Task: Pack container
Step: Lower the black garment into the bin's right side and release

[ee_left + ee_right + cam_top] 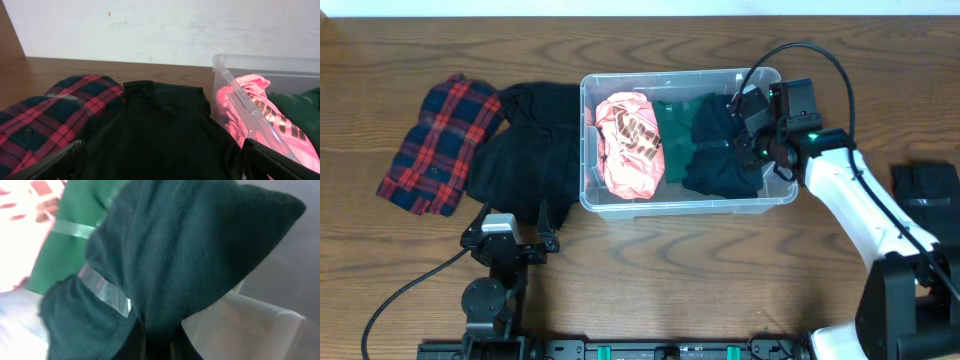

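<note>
The clear plastic container sits on the wooden table a little right of centre, its long side running left to right. Inside it, a pink garment with dark lettering fills the left end, a green garment lies in the middle, and a dark garment takes up the right end. The right gripper hangs over that right end, and its wrist view shows it clamped on a fold of the dark garment, the cloth pinched between the two fingers at the bottom of the frame. The left gripper is held well above the table near its front edge, left of the container, with its fingers spread wide apart and holding nothing. Just beyond it, a black garment lies on the table against the container's left wall, and a red and blue plaid shirt lies beside that, farther left. Another dark folded item lies at the right edge of the table.
</note>
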`<state>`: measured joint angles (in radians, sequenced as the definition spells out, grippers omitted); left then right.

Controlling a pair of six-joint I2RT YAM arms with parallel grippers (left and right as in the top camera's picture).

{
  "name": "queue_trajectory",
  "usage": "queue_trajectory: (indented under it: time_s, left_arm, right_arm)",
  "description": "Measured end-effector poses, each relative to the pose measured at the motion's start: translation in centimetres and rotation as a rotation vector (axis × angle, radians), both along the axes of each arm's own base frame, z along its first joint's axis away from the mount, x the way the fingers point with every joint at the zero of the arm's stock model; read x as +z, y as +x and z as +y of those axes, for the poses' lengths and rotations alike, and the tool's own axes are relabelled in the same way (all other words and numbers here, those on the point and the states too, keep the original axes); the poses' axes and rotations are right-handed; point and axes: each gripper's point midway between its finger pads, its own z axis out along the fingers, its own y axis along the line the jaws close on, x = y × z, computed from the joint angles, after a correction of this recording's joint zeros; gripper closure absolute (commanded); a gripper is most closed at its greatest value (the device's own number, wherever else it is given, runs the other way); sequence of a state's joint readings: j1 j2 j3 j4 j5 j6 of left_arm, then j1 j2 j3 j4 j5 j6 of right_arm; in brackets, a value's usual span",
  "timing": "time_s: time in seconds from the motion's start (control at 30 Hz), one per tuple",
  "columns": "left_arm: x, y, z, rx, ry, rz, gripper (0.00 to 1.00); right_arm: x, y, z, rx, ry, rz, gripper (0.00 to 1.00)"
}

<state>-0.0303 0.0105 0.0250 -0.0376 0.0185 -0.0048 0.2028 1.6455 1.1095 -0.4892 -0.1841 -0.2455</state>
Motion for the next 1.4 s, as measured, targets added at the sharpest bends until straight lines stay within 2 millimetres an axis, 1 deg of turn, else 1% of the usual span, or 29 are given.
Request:
queue_trajectory:
  time_s: [0.07,0.13,0.2,0.3,0.37,0.43,0.47,0.63,0.7,0.8,0.87,1.0,1.1,1.13,1.4]
  left_arm:
    - [0.0,0.0,0.0,0.000,0.000,0.000,0.02]
    - [0.0,0.0,0.0,0.000,0.000,0.000,0.02]
    - [0.0,0.0,0.0,0.000,0.000,0.000,0.02]
    - [0.0,0.0,0.0,0.000,0.000,0.000,0.02]
    - [0.0,0.0,0.0,0.000,0.000,0.000,0.02]
    - [0.0,0.0,0.0,0.000,0.000,0.000,0.02]
    - [0.0,0.0,0.0,0.000,0.000,0.000,0.02]
    - [0.0,0.0,0.0,0.000,0.000,0.000,0.02]
    - [0.0,0.0,0.0,0.000,0.000,0.000,0.02]
    - [0.0,0.0,0.0,0.000,0.000,0.000,0.02]
    - [0.0,0.0,0.0,0.000,0.000,0.000,0.02]
    - [0.0,0.0,0.0,0.000,0.000,0.000,0.02]
    - [0.0,0.0,0.0,0.000,0.000,0.000,0.02]
    - [0.0,0.0,0.0,0.000,0.000,0.000,0.02]
    - [0.0,0.0,0.0,0.000,0.000,0.000,0.02]
  right_arm:
    - [-0.5,0.3,-0.2,-0.006,-0.017,0.000,0.81]
    - [-0.9,0.7,-0.8,-0.018,-0.052,-0.008,0.75]
    - [-1.0,1.3,-1.6,-0.045,-0.095,-0.031,0.73]
    - [-0.4,2.6,-2.9,-0.095,-0.158,-0.092,0.71]
    - [0.0,3.3,-3.5,-0.119,-0.186,-0.125,0.59]
    - [0.1,3.5,-3.6,-0.123,-0.205,-0.139,0.47]
    - [0.2,3.6,-3.6,-0.128,-0.210,-0.143,0.45]
    - [0.4,3.7,-3.5,-0.127,-0.236,-0.159,0.44]
    - [0.5,3.6,-2.9,-0.115,-0.243,-0.164,0.44]
    - [1.1,3.7,-1.0,-0.075,-0.233,-0.182,0.44]
    - [1.9,3.6,1.2,-0.028,-0.210,-0.204,0.48]
    - [2.2,2.8,4.6,0.054,-0.184,-0.213,0.73]
    - [2.0,2.1,5.8,0.088,-0.175,-0.205,0.95]
    - [2.0,2.0,6.0,0.093,-0.174,-0.206,0.99]
    - [2.5,2.7,5.6,0.015,-0.160,-0.226,0.99]
